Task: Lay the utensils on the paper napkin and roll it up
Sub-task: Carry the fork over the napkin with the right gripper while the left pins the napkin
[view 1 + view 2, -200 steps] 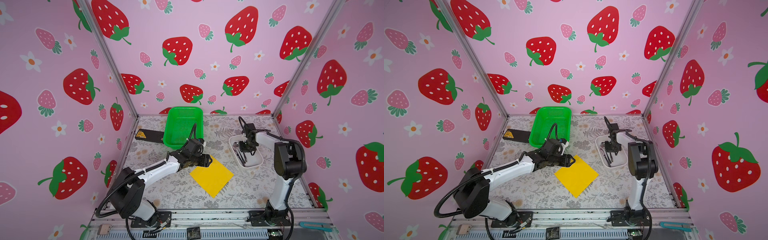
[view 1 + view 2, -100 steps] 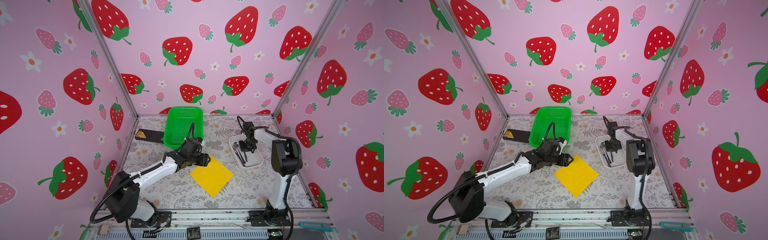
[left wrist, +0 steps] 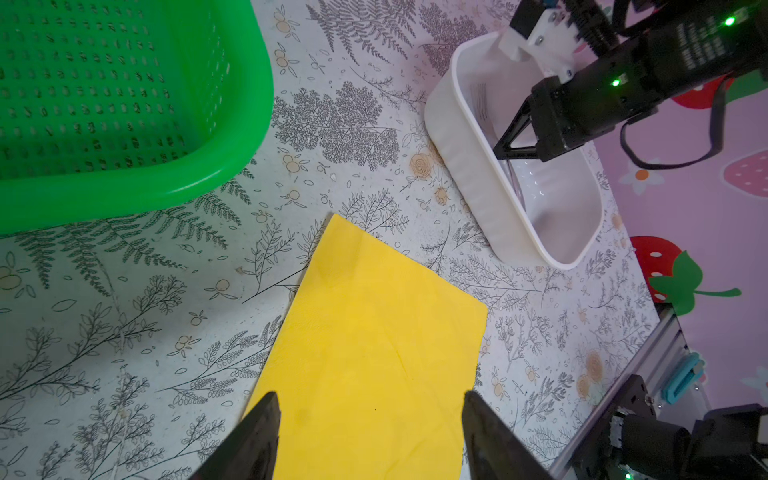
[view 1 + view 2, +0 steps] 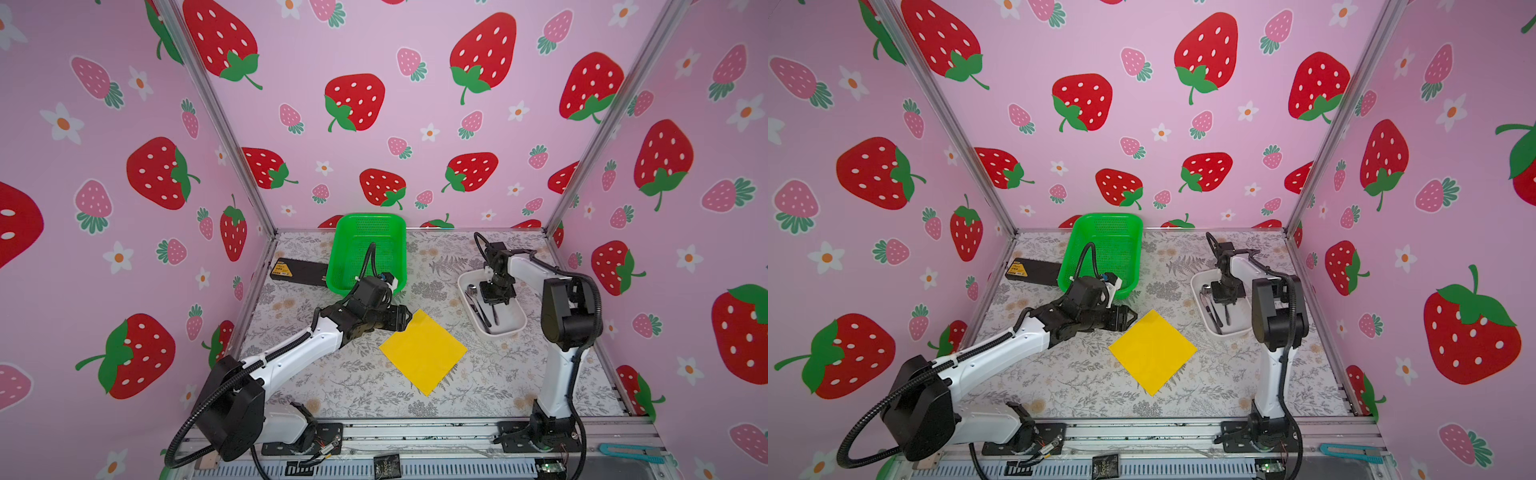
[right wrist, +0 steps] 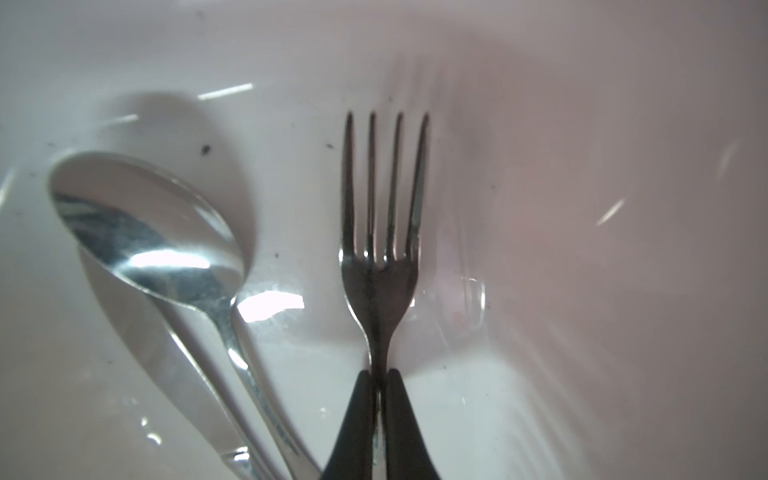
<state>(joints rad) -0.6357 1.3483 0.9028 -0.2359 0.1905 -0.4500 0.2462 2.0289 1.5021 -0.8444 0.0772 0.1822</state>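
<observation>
A: What of the right claw [image 5: 379,376]?
B: Pinched tight on the slim neck of the fork [image 5: 380,270], four tines, shiny steel; a round-bowled spoon [image 5: 145,232] lies beside it (both inside the glossy white dish [image 4: 496,334]).
A: And the left claw [image 3: 370,397]?
B: Spread wide, empty, above the ten-o'clock corner of the flat yellow paper napkin [image 4: 423,352]. Dish at its two o'clock, perforated green basket [image 4: 340,255] at eleven, all on the floral table [image 4: 353,382].

Floral-patterned table [image 4: 353,386] carries four items: green basket [image 4: 371,215] far centre-left, black box [image 4: 299,271] touching its left side, yellow paper napkin [image 4: 423,351] flat at centre, white dish [image 4: 500,333] right.
</observation>
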